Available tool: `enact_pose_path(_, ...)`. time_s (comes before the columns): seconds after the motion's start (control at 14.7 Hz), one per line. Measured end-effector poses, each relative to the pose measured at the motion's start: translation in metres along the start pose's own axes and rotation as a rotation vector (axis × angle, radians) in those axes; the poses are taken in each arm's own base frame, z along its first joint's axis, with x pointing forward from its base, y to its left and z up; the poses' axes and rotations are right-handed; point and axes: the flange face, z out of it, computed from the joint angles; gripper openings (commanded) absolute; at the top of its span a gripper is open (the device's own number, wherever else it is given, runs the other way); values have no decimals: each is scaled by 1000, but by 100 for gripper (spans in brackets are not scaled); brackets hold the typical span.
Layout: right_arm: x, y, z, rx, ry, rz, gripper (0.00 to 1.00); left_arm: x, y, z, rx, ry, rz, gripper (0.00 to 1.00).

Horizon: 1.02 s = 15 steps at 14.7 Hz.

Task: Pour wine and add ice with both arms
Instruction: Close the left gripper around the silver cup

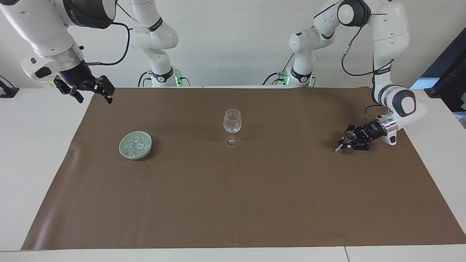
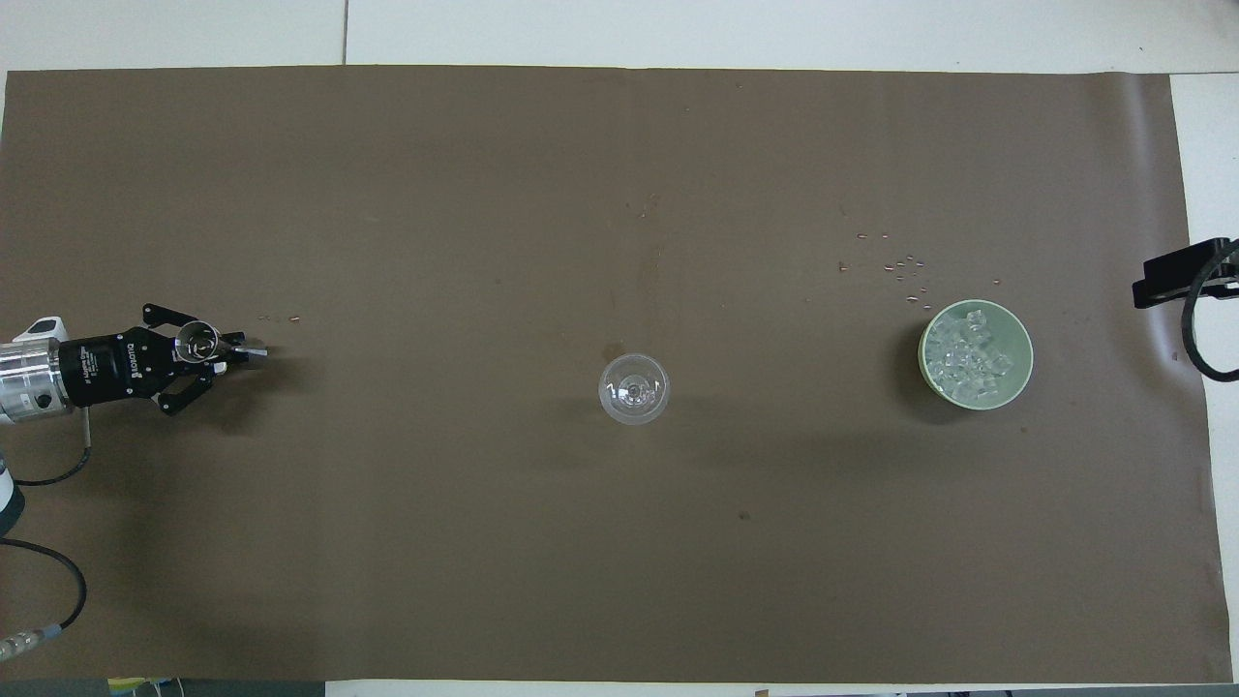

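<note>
A clear, empty wine glass (image 1: 232, 122) (image 2: 633, 388) stands upright mid-mat. A green bowl (image 1: 122, 148) (image 2: 926, 339) holding the ice (image 1: 137, 144) (image 2: 971, 356) sits toward the right arm's end. My left gripper (image 1: 346, 142) (image 2: 225, 350) lies low at the left arm's end, shut around a small metal jigger (image 1: 350, 136) (image 2: 196, 341) whose foot is at the mat. My right gripper (image 1: 93, 95) hangs open and empty in the air over the mat's edge at the right arm's end. Only its black edge (image 2: 1176, 274) shows in the overhead view.
A brown mat (image 2: 619, 194) covers most of the white table (image 1: 32, 145). Small specks (image 2: 900, 263) lie on the mat just farther from the robots than the bowl. A few more specks (image 2: 281, 318) lie by the jigger.
</note>
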Motion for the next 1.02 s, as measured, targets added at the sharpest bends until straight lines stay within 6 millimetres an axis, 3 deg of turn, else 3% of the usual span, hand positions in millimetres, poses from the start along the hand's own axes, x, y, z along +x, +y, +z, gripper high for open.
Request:
enact_pose_path(0.34,0,0,0,0,0,0,100,-3,0,-1,-1,-2,-17,0)
enact_pose_path(0.61,0,0,0,0,0,0,100,-18,-3,2,32,-47,-19,0)
enact_pose_path(0.82,0,0,0,0,0,0,100,-41,-4,-3,50,-82,16,0)
enact_pose_path(1.02,0,0,0,0,0,0,100,-84,-1,6,78,-88,59,0)
